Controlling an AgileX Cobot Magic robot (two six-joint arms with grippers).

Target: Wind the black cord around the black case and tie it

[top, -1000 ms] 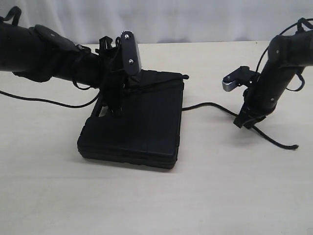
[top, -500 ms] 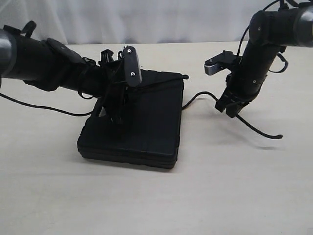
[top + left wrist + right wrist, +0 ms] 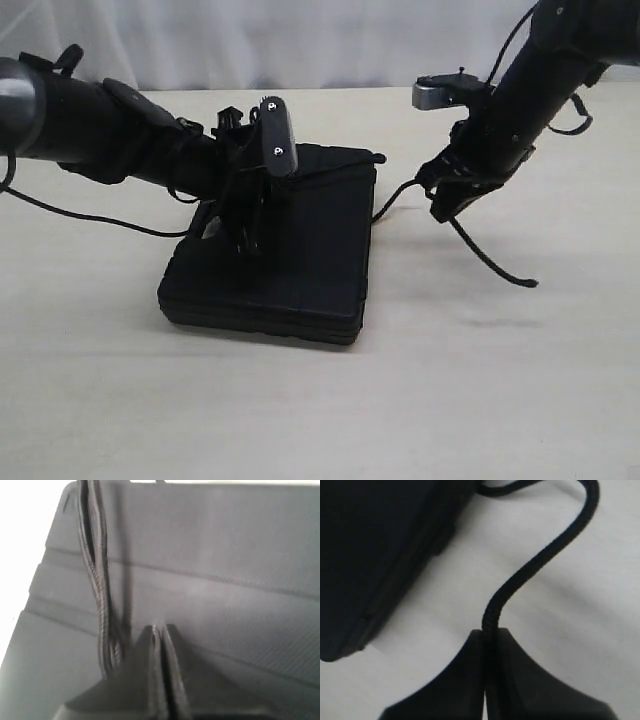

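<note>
The black case (image 3: 300,265) lies flat on the table. Two strands of the black cord (image 3: 97,595) run over its ribbed lid. My left gripper (image 3: 250,240) points down onto the lid, shut, and its tips (image 3: 160,628) sit right beside those strands with nothing between them. To the right of the case, my right gripper (image 3: 447,205) hangs above the table, shut on the black cord (image 3: 545,555). From there the cord (image 3: 400,195) curves down to the case's right edge. Its free tail (image 3: 495,262) slants away to the right.
The light table (image 3: 500,380) spreads wide in front and to the right. The left arm's own thin cable (image 3: 100,220) trails over the table at the left. A pale curtain closes off the back edge.
My right gripper has moved left and upward toward the case with the cord in it, and the tail has swung along. The left gripper has shifted slightly on the lid.
</note>
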